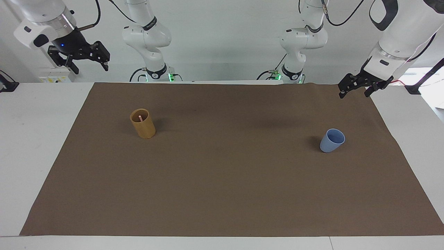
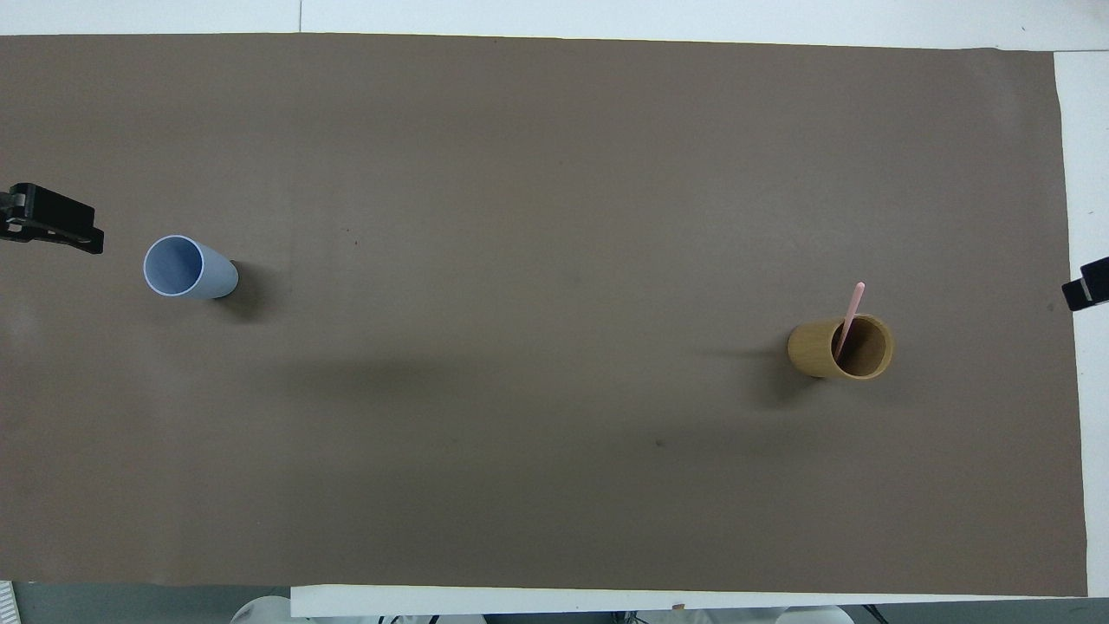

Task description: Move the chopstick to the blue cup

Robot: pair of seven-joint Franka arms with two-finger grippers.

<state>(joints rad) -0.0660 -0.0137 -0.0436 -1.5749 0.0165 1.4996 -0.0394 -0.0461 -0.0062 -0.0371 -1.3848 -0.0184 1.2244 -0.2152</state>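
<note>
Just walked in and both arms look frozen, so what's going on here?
Nothing is being handled yet. The chopstick stands in the tan holder toward the right arm's end of the brown mat, while the blue cup sits empty toward the left arm's end. The right tool hangs open and raised near its end of the table; the left tool hangs open over the mat's corner, near the blue cup. Neither touches anything.

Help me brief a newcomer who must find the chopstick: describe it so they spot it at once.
On the brown mat, look toward the right arm's end for the tan cylindrical holder. The chopstick stands inside it, leaning on its rim. It is the only thin, pale pink stick; the blue cup at the other end is empty.
</note>
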